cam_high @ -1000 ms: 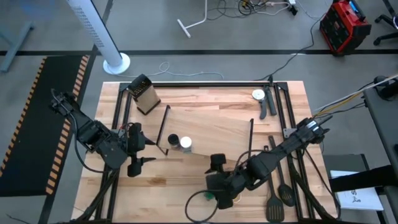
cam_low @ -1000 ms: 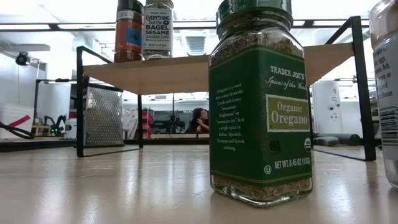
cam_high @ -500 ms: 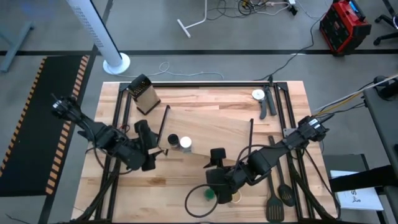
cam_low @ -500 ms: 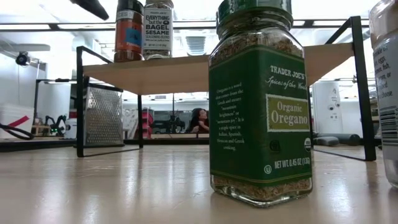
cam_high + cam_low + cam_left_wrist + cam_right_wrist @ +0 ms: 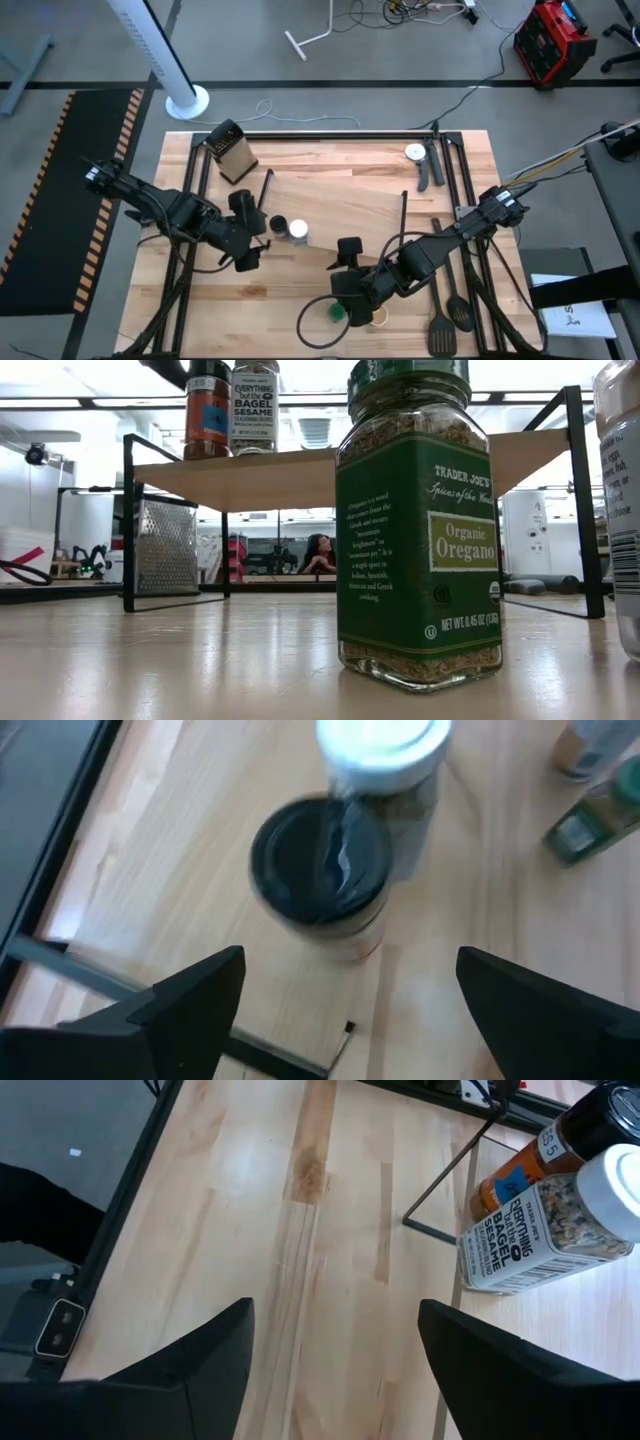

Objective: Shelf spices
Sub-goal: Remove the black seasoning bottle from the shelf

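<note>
Closer now, the left gripper (image 5: 256, 243) hangs open beside the black-lidded jar (image 5: 278, 226) and white-lidded jar (image 5: 298, 230) on the shelf (image 5: 340, 205); the right gripper (image 5: 345, 290) is open too, near the green-lidded jar (image 5: 338, 311).

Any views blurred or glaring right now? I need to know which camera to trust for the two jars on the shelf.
Left wrist view: motion-smeared, glare streaking the black-lidded jar and washing out the white-lidded jar. Right wrist view: sharp, the bagel sesame label reads clearly. Low view: backlit by the bright room, with the oregano jar filling the foreground. High view: even light, no glare on the shelf.

The left end effector (image 5: 252, 232) has swung in — nearer the black-lidded jar (image 5: 278, 225).
</note>
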Controlling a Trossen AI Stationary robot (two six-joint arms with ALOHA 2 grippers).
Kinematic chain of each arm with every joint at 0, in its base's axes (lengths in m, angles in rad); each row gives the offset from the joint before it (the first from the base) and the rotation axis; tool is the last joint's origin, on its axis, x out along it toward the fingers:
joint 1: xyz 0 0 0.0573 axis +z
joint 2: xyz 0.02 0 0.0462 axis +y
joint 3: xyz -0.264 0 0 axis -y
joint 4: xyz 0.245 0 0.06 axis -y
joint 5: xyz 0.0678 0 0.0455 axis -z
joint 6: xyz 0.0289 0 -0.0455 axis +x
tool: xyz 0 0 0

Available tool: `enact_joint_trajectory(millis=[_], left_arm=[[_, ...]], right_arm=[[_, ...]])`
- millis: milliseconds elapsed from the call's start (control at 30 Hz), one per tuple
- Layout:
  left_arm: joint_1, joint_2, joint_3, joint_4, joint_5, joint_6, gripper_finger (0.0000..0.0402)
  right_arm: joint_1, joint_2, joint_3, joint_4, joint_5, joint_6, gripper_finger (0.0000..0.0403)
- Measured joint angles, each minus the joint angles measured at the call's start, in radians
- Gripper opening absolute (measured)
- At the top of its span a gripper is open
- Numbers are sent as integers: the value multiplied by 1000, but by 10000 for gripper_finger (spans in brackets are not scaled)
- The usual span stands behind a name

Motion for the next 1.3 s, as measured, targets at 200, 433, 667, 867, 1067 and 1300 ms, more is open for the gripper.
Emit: enact_joint_trajectory(millis=[200,433,667,867,1067,1300], left_arm=[[27,43,90,-78,28,28,356],[53,94,143,-114,70,48,357],[98,151,171,-125,114,88,359],[131,183,175,-131,137,117,359],[148,218,175,-129,141,143,356],[150,226,175,-107,141,160,347]], right_arm=[[0,0,0,0,-1,3,262],[0,1,0,2,-1,2,256],[0,1,0,7,-1,-4,244],[0,1,0,7,-2,-6,240],[0,1,0,13,-2,-8,248],[0,2,0,25,-3,-15,243]])
